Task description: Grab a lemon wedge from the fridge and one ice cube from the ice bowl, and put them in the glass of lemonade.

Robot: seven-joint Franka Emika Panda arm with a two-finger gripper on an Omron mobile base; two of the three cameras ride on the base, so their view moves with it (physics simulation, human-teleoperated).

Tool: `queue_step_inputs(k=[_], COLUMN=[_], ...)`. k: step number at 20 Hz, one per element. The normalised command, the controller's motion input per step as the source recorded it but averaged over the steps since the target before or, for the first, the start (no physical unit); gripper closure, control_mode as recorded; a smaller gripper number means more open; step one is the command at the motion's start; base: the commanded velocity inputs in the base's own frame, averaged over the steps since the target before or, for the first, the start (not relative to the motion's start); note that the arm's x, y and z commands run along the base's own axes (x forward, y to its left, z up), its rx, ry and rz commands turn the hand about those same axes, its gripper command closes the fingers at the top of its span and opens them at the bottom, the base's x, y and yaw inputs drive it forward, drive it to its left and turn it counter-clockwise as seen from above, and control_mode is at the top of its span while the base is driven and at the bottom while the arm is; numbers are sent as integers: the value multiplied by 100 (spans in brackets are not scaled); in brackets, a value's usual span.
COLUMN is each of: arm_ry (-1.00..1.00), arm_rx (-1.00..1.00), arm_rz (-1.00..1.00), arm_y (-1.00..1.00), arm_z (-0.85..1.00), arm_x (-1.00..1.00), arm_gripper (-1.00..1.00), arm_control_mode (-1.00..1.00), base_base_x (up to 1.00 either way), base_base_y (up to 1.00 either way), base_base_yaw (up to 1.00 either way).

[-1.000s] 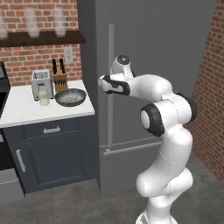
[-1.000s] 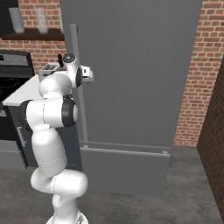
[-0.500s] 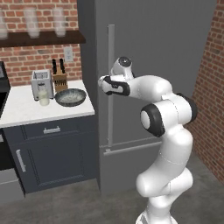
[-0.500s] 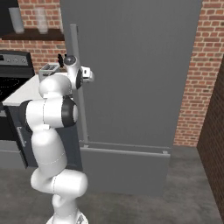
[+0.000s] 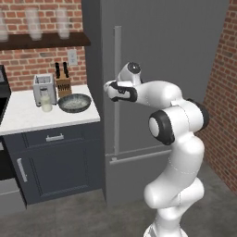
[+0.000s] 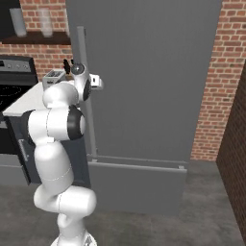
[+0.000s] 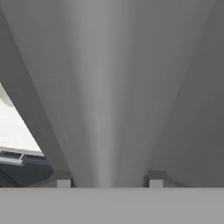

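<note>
The fridge stands with its door closed, so the lemon wedge is hidden. My gripper is at the long light grey handle, about halfway up the upper door. In the hand view the handle runs between my fingertips, and both look pressed against its sides, with the gripper shut on it. On the counter to the left sit the ice bowl and the glass of lemonade.
A toaster and a knife block stand behind the bowl on the white counter. Taller frosted glasses line a shelf above. A stove lies further left. A brick wall flanks the fridge's right side.
The arm has barely moved; the hand stays at the fridge handle, and the door is still closed.
</note>
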Motion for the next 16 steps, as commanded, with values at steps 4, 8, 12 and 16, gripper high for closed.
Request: queue_step_inputs(k=[4, 8, 12, 16], arm_ry=[0, 0, 3, 1], arm_rx=[0, 0, -2, 0], arm_rz=[4, 1, 0, 0], arm_y=[12, 2, -24, -56], arm_z=[-6, 1, 9, 12], arm_x=[32, 18, -10, -51], arm_gripper=[100, 100, 100, 100], arm_control_mode=[-100, -100, -100, -100], base_base_x=[0, 0, 0, 0], base_base_y=[0, 0, 0, 0], base_base_yaw=[0, 0, 0, 0])
